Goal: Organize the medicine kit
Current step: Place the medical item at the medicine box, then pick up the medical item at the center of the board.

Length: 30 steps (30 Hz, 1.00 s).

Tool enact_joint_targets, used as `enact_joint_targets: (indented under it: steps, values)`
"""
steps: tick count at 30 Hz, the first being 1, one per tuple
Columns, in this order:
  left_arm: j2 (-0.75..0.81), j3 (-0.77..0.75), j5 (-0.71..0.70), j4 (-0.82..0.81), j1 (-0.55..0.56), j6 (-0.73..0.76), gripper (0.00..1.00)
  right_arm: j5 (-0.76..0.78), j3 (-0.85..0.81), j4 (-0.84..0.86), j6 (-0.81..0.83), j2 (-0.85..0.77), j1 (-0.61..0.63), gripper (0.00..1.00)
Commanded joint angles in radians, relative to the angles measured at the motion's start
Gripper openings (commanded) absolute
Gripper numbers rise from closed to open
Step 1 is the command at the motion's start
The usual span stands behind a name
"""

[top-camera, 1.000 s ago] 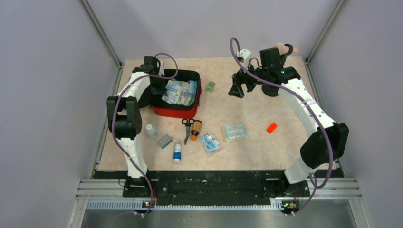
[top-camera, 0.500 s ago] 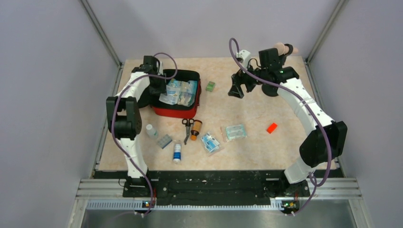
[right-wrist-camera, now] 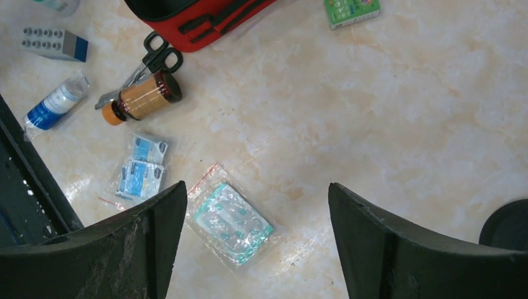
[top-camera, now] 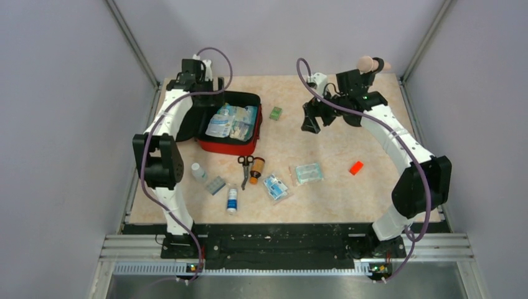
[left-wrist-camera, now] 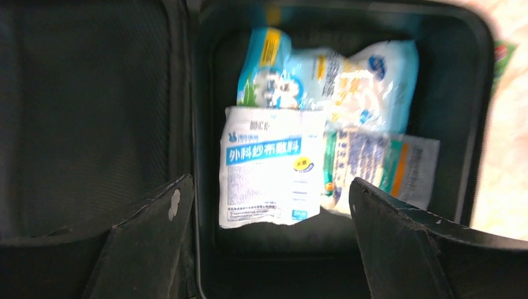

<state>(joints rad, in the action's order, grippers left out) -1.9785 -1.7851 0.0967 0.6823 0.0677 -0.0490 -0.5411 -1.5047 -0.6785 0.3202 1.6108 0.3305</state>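
The medicine kit (top-camera: 225,147), a red pouch, lies open at the far left with its black lid (top-camera: 188,123) folded out to the left. Several white and blue packets (left-wrist-camera: 271,165) lie inside its black tray (left-wrist-camera: 462,93). My left gripper (left-wrist-camera: 269,187) hangs open above the tray's far wall with nothing between its fingers; in the top view it sits by the kit's far-left corner (top-camera: 200,94). My right gripper (top-camera: 311,118) hovers open and empty over mid-table, and a bagged teal blister pack (right-wrist-camera: 231,224) shows on the table between its fingers.
In front of the kit lie scissors (top-camera: 245,167), an amber bottle (top-camera: 256,168), a small white bottle (top-camera: 198,172), a pill box (top-camera: 215,185), a blue-label bottle (top-camera: 232,199) and bagged blue packets (top-camera: 275,186). A green box (top-camera: 275,113) sits right of the kit. An orange-red block (top-camera: 356,167) lies at right.
My left gripper has opened, left a white packet in the kit and drawn back toward the far-left corner. The right gripper has barely shifted.
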Motion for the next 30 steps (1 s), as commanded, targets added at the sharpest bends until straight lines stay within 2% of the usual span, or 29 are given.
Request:
enact_joint_targets:
  steps: [1, 3, 5, 6, 8, 11, 14, 18, 21, 30]
  values:
    - [0.236, 0.004, 0.023, -0.247, 0.007, 0.000, 0.99, -0.001, 0.025, -0.043, 0.040, 0.012, 0.001, 0.81]
    - [0.348, 0.155, 0.032, -0.491, 0.011, -0.009, 0.99, -0.023, 0.068, -0.051, 0.063, 0.006, 0.001, 0.81]
    - [0.420, 0.245, 0.025, -0.626, 0.031, -0.028, 0.99, -0.038, 0.112, -0.053, 0.105, 0.000, 0.000, 0.81]
    - [0.424, 0.235, 0.019, -0.621, 0.048, -0.032, 0.99, -0.039, 0.129, -0.056, 0.133, -0.005, 0.000, 0.81]
    - [0.382, 0.142, 0.004, -0.446, 0.090, -0.022, 0.99, -0.042, 0.153, -0.082, 0.223, -0.013, 0.000, 0.79]
    - [0.398, 0.123, 0.061, -0.339, 0.110, -0.081, 0.99, -0.058, 0.183, -0.209, 0.510, -0.017, 0.000, 0.72]
    - [0.503, 0.340, 0.134, -0.518, 0.097, -0.188, 0.95, -0.048, 0.263, -0.284, 0.789, -0.037, 0.000, 0.68]
    - [0.519, 0.410, 0.225, -0.494, 0.088, -0.254, 0.88, 0.028, 0.404, -0.258, 1.027, -0.090, 0.027, 0.68]
    - [0.523, 0.438, 0.233, -0.492, 0.086, -0.256, 0.85, 0.043, 0.471, -0.233, 1.083, -0.098, 0.052, 0.67]
    - [0.526, 0.444, 0.190, -0.463, 0.084, -0.233, 0.85, 0.086, 0.569, -0.052, 0.982, -0.067, 0.079, 0.62]
